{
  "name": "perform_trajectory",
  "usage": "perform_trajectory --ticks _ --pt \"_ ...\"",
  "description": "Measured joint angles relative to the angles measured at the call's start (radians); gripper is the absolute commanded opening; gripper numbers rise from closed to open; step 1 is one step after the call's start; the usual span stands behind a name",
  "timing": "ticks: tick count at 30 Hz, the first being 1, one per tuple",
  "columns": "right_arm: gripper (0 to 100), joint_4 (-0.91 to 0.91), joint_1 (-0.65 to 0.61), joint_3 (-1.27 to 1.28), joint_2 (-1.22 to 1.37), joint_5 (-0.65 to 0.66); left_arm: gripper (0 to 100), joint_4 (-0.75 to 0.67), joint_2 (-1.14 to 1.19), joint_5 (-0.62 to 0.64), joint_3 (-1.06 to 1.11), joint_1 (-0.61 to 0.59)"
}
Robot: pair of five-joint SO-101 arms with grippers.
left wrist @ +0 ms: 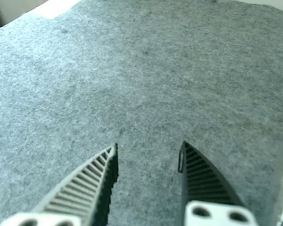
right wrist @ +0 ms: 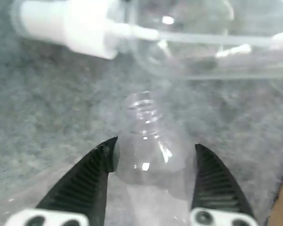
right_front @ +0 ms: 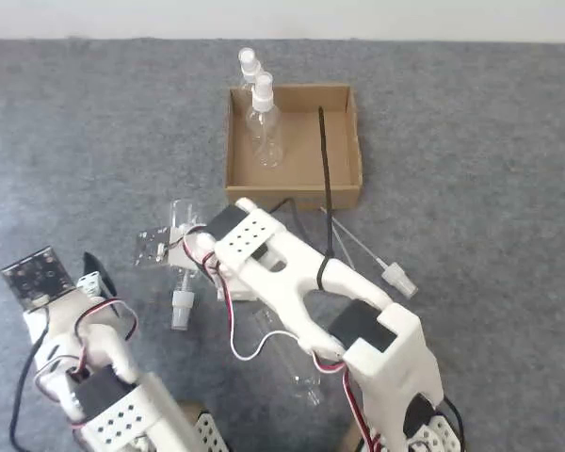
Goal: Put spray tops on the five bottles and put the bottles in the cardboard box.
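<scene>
The cardboard box (right_front: pixel 344 141) stands at the far middle with a capped bottle (right_front: pixel 266 132) upright inside; a second capped bottle (right_front: pixel 249 64) shows just behind it. My right gripper (right_front: pixel 192 249) (right wrist: pixel 155 143) is open, its fingers on either side of the shoulder of an uncapped clear bottle (right wrist: pixel 148 162) lying on the carpet. Just beyond its neck lie a white spray top (right wrist: pixel 75 26) (right_front: pixel 182 305) and another clear bottle (right wrist: pixel 193 47). My left gripper (left wrist: pixel 148 147) (right_front: pixel 98 273) is open over bare carpet at the near left.
Another spray top (right_front: pixel 396 279) with its long tube lies right of the right arm. A clear bottle (right_front: pixel 297 363) lies partly under that arm. A black cable (right_front: pixel 325 179) runs across the box. Grey carpet (right_front: pixel 490 188) covers the table.
</scene>
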Motion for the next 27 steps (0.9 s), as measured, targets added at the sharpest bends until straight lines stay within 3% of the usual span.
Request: perform_trajectory --ticks 12,27 --pt "12.5 0.003 0.041 -0.025 -0.077 -0.123 20 0.0 0.0 0.0 0.0 0.0" --pt "12.6 0.298 0.046 -0.025 -0.393 -0.201 20 0.0 0.0 0.0 0.0 0.018"
